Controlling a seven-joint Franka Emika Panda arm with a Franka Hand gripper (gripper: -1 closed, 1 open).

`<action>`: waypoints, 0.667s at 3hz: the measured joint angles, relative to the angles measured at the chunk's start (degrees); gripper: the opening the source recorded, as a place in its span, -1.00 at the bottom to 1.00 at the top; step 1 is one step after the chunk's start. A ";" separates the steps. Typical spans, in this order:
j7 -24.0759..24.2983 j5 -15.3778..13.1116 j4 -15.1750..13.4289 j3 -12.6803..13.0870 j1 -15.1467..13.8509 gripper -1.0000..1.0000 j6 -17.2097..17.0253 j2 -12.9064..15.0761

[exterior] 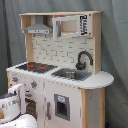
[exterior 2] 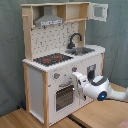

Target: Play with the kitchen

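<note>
- The kitchen (exterior: 60, 75) (exterior 2: 62, 60), a tall white and light-wood toy set, stands on a wooden floor before a grey curtain (exterior 2: 10, 60) in both exterior views.
- Its worktop carries a black-red hob (exterior: 36, 66) (exterior 2: 52, 59) beside a sink (exterior: 70, 75) (exterior 2: 82, 51) with a black tap (exterior: 83, 59) (exterior 2: 75, 39).
- A grey hood (exterior: 38, 29) (exterior 2: 49, 21) hangs above the hob, against a tiled back (exterior 2: 55, 40).
- The white arm (exterior 2: 97, 87) reaches in from the second exterior view's right.
- The gripper (exterior 2: 76, 76) sits at the front panel, just beside the windowed oven door (exterior 2: 64, 96) and near the knobs.
- Whether its fingers are apart or together cannot be told.
- In the first exterior view, the arm (exterior: 12, 107) fills the lower left corner, in front of the kitchen's lower front.
</note>
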 joint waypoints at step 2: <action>1.37 0.24 0.35 0.65 3.49 -1.00 -6.37 0.45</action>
